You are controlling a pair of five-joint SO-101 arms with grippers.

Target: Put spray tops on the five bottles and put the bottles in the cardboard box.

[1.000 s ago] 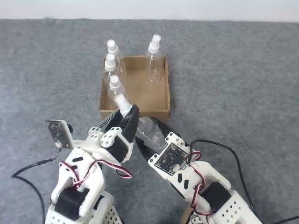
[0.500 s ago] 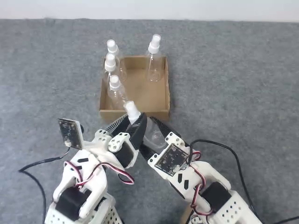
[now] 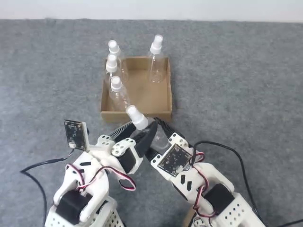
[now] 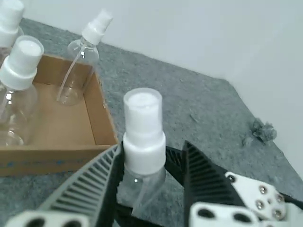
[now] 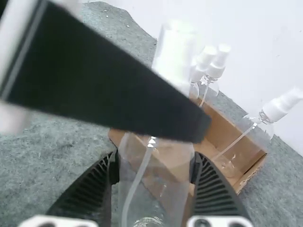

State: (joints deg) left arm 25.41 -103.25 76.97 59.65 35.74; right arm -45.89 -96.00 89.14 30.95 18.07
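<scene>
- Movement: the spray top (image 4: 142, 125) is still partly over the 6 o'clock wall of the cardboard box (image 3: 169, 87). It has shifted toward 5 o'clock and now sits on the neck of the fifth bottle (image 5: 151, 189).
- Left wrist rolls as this happens, its camera board swinging toward 3 o'clock, which reads as a screwing turn.
- Left gripper (image 4: 151, 149) now straddles the white collar. One of its fingers (image 4: 94, 184) touches the collar and the other stands a little off, so they look parted rather than clenched.
- Right gripper (image 5: 153, 172) stays put. Its fingers (image 5: 90, 189) are clamped on the clear body, holding the bottle above the table (image 3: 236, 71) just off the box at its 6 o'clock.
- Inside the box stand a row of three capped bottles (image 3: 111, 61) along the 9 o'clock wall and a fourth capped bottle (image 3: 156, 66) near the 1 o'clock corner.
- Capping looks nearly finished, though whether the thread is tight cannot be told. Only this bottle is left to go into the box.
</scene>
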